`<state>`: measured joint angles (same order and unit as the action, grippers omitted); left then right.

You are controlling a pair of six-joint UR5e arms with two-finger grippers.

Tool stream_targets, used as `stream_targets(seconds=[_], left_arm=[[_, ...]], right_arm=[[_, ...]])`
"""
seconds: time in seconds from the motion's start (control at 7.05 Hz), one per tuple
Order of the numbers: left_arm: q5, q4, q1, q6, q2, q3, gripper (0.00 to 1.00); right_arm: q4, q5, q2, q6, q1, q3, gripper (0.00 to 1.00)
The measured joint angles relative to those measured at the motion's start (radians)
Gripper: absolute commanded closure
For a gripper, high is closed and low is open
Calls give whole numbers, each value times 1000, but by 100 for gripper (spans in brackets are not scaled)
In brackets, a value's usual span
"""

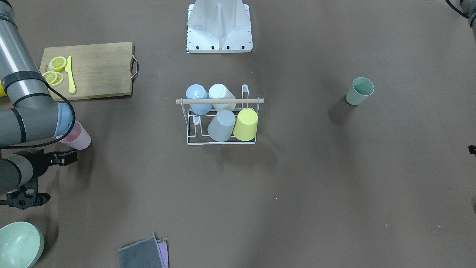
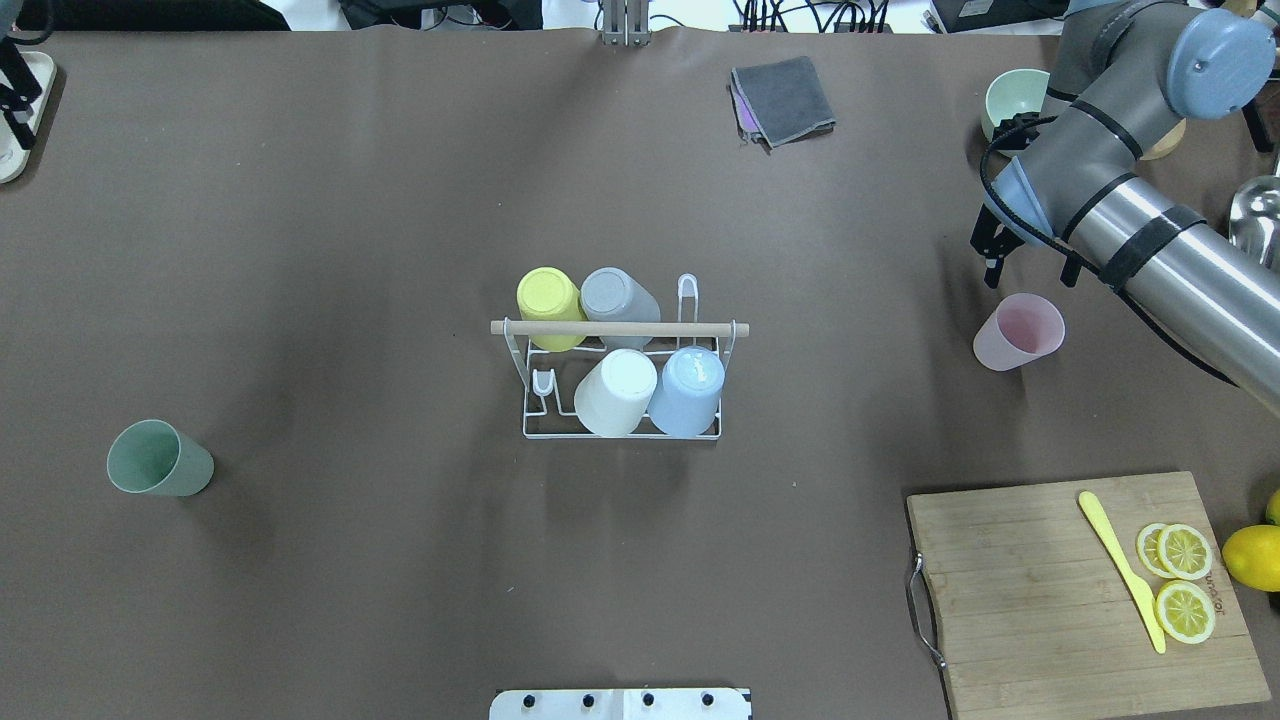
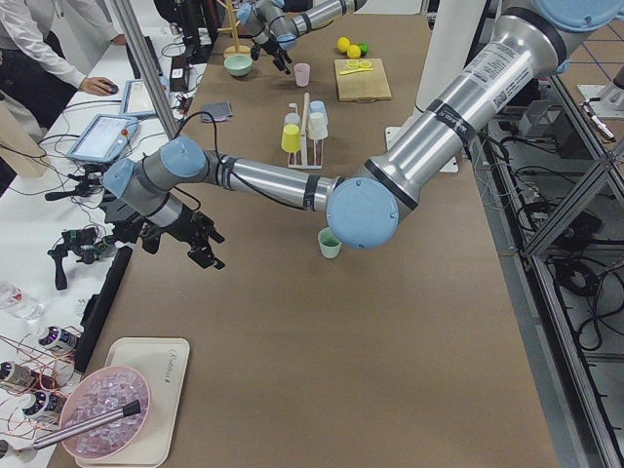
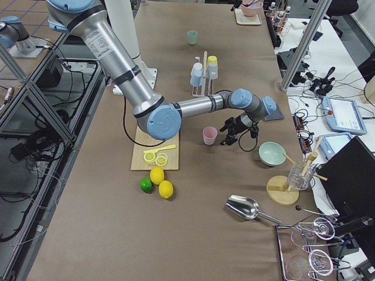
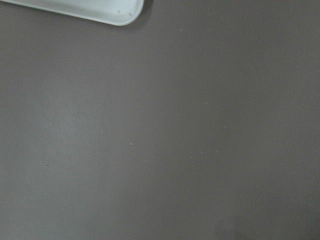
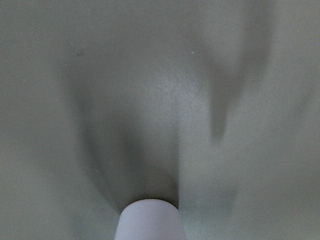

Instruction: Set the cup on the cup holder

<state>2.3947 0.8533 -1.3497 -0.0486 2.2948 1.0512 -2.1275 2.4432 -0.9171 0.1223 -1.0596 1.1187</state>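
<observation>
The white wire cup holder (image 2: 620,328) with a wooden dowel bar stands mid-table and holds yellow, grey, white and blue cups upside down; it also shows in the front-facing view (image 1: 219,101). A pink cup (image 2: 1018,332) stands upright on the table's right side. My right gripper (image 2: 1028,272) hovers open and empty just beyond it; the cup's base shows at the bottom of the right wrist view (image 6: 149,220). A green cup (image 2: 160,460) stands on the left side. My left gripper (image 3: 208,249) is far off at the left end, fingers apart and empty.
A wooden cutting board (image 2: 1040,590) with lemon slices and a yellow knife lies at the near right, with a whole lemon (image 2: 1252,557) beside it. A green bowl (image 2: 1015,98) and a grey cloth (image 2: 785,100) lie at the far side. A white tray (image 2: 20,150) is at the far left.
</observation>
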Motion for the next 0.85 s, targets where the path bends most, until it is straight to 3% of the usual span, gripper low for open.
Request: stream_targets(seconds=[0.28,0.57,0.85], left_arm=[[131,-9,47,1,2,16,2],[161,-62,100,37,9,22,2],[155,-276,157,170,25,26,2]], right_arm=[[-8,12,3,-3,3,-11,3],[-8,27,4,-19,5,-39,3],[-8,35,7,-33,8,-57,3]])
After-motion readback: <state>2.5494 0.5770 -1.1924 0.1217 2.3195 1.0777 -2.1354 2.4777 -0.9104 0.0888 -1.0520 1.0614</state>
